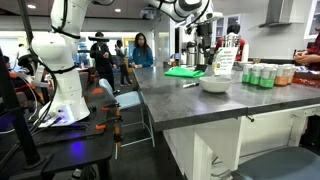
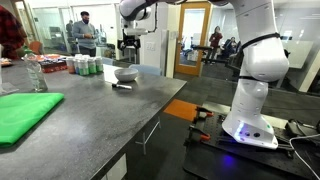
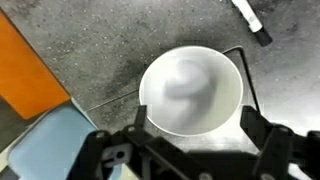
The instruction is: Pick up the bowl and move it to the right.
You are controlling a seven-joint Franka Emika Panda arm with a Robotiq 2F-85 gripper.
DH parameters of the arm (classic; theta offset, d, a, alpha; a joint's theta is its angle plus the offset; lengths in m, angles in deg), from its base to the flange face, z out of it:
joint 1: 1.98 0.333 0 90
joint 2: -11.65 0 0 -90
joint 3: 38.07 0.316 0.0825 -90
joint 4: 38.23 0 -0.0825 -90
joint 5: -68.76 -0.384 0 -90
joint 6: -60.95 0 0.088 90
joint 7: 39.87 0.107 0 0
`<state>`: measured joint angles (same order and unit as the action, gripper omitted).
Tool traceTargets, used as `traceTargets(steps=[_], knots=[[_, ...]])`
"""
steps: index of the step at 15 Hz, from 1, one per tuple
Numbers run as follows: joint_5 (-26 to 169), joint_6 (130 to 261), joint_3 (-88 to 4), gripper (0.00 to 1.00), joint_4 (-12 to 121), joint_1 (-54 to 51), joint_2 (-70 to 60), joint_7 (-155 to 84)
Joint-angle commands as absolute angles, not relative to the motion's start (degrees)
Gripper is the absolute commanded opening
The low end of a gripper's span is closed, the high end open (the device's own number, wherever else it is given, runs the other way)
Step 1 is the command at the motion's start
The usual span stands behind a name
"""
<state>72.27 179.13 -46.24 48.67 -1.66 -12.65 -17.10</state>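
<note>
The white bowl (image 3: 190, 88) sits upright and empty on the dark grey counter. It shows in both exterior views (image 1: 214, 84) (image 2: 126, 73). My gripper (image 3: 195, 125) is open and hangs right above the bowl, both fingers well above its rim. The fingers do not touch the rim. In the exterior views the gripper (image 1: 204, 52) (image 2: 130, 48) hangs from the arm over the bowl.
A black marker (image 3: 250, 20) (image 1: 190, 84) lies on the counter beside the bowl. A flat green sheet (image 1: 183, 71) (image 2: 20, 115) lies further along. Several cans (image 1: 265, 75) (image 2: 82, 66) stand near the bowl. The counter edge (image 3: 60, 75) is close, with an orange floor below.
</note>
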Motion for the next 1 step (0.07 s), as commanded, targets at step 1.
traceTargets(steps=[1], knots=[[74.11, 176.77, -45.92, 1.0, 47.01, -1.59, -12.77, -17.34]])
